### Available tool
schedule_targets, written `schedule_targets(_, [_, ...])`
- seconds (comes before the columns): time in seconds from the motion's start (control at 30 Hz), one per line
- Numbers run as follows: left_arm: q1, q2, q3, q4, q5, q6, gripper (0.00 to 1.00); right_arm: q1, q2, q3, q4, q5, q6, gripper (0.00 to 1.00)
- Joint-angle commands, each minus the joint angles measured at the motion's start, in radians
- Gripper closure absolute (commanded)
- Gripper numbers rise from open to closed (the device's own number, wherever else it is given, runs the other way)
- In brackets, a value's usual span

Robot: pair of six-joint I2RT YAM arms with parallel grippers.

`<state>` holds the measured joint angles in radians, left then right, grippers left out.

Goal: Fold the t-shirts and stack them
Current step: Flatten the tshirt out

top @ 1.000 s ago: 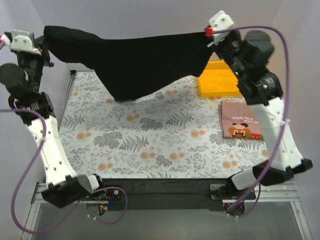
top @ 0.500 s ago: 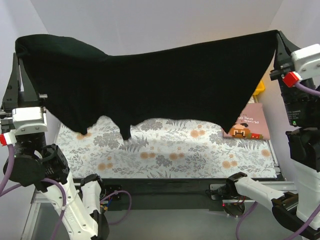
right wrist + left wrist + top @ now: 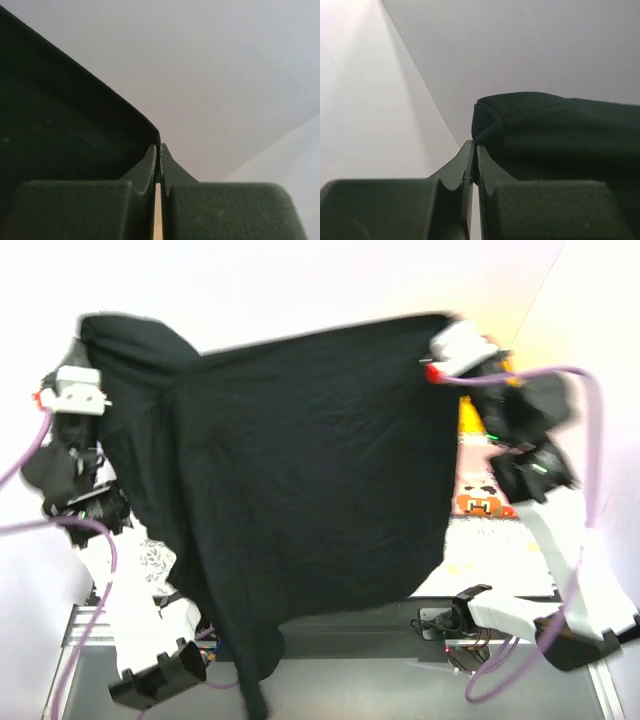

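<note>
T-shirt [image 3: 300, 470] hangs in the air as one wide black sheet, stretched between the two arms well above the table [image 3: 150, 560]. The left gripper [image 3: 474, 150] is clenched on one top corner, where a thick roll of cloth bunches at its tips. The right gripper [image 3: 159, 149] is clenched on the other top corner, but there only the very edge of the cloth meets the fingertips.

That thin hold on the right looks like the weakest point. The view from above is smeared, which suggests a quick swing, and a sharp tug could pull the edge out and drop that side into a heap.

The lower part of the cloth trails down past the near edge of the table. A dark tail of it hangs among the arm bases [image 3: 160, 680] and their cables. If the arms lay the cloth forward from here, that tail may catch there and drag the hem crooked.

On the left, the cloth drapes against the left arm [image 3: 75, 470] and could wrap a joint.

The sheet also hides most of the table from above. Only slivers of the folded pink t-shirt and the tray [image 3: 468, 415] show on the right, so the cloth could settle across them rather than flat.
</note>
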<state>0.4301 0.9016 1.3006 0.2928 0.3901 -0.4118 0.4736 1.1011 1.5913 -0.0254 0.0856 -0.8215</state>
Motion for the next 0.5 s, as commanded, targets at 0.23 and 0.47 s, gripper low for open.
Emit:
schedule_targets(0.23, [-0.02,0.316,-0.307,0.048,0.151,0.1,1.0,-0.038,0.347,-0.317,0.278,-0.063,-0.094,0.99])
schedule_targets(0.47, [-0.131,0.704,-0.236,0.062,0.052,0.226,1.0,-0.059,0.742,-0.191,0.324,-0.03,-0.149,0.99])
